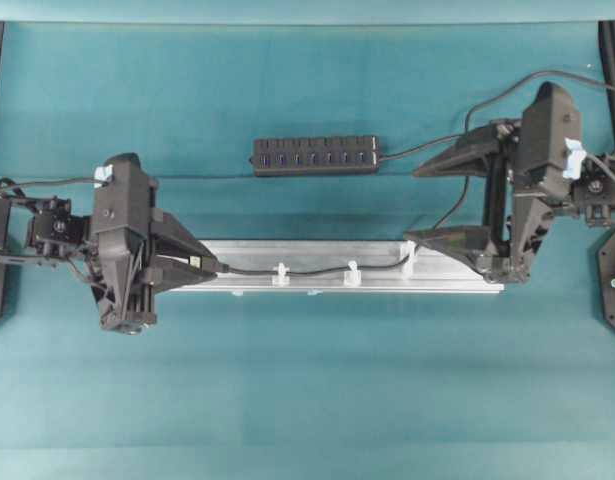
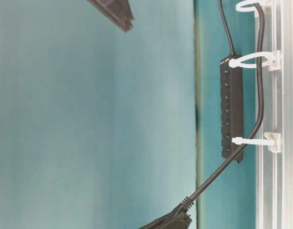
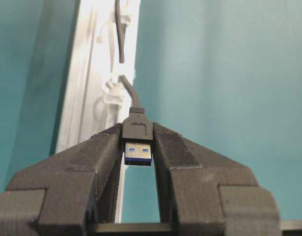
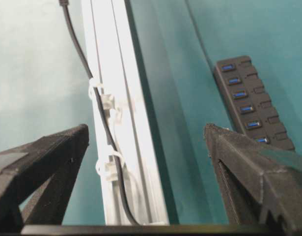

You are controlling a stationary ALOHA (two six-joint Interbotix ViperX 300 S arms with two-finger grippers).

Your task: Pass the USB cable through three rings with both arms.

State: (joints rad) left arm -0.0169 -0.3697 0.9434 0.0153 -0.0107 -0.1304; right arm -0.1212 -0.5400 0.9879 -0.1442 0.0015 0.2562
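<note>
My left pincer [image 3: 139, 157] pinching USB cable [image 3: 137, 129] plug; right pincer [image 4: 146, 142] spread. Cable limp, light; hold rigid plug.

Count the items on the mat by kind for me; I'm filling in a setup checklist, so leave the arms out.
White ring clips: 3 ()
Silver aluminium rail: 1
Black USB cable: 1
Black multi-port USB hub: 1
Total: 6
</note>
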